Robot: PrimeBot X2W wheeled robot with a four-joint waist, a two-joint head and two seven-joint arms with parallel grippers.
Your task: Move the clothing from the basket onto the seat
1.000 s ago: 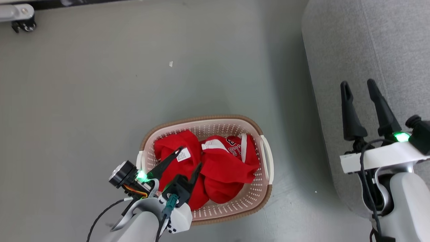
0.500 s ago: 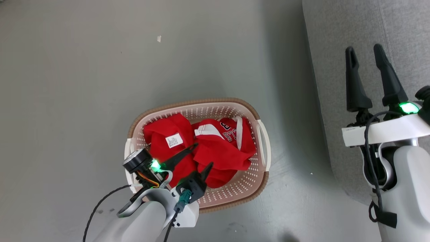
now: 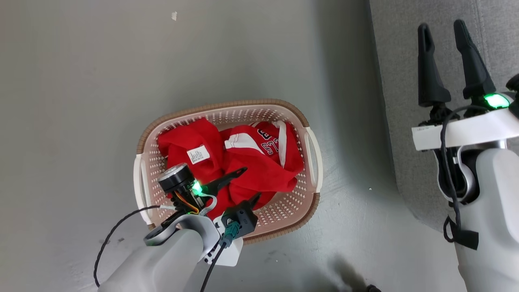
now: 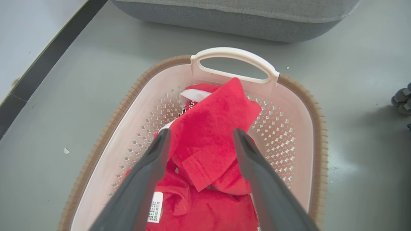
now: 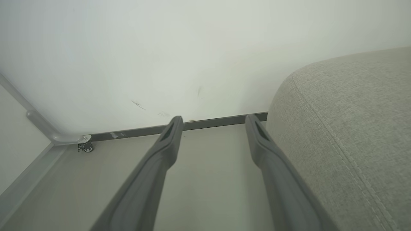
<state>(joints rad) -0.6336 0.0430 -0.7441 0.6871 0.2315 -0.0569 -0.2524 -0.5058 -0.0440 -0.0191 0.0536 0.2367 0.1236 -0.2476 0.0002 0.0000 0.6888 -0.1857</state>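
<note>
Over the basket (image 3: 227, 106), the left gripper (image 3: 251, 183) hangs with its jaws spread wide and holds nothing. Red clothing (image 3: 279, 170) lies heaped directly beneath it, and one raised fold sits between the two fingers. Whether the fingertips touch the cloth is hard to tell. All the clothing is in the basket, which stands on the grey floor (image 3: 81, 81). The seat (image 3: 405, 61) lies beyond the basket's far handle, ahead of this gripper. The right gripper (image 3: 442, 25) is also wide open and empty, and it is raised beside the seat's edge.

Closing on that thin fold alone could let the cloth slip out during the lift. Tangled garments might also come up together, then trail and fall to the floor short of the seat. A deeper reach risks a fingertip catching the perforated wall.
</note>
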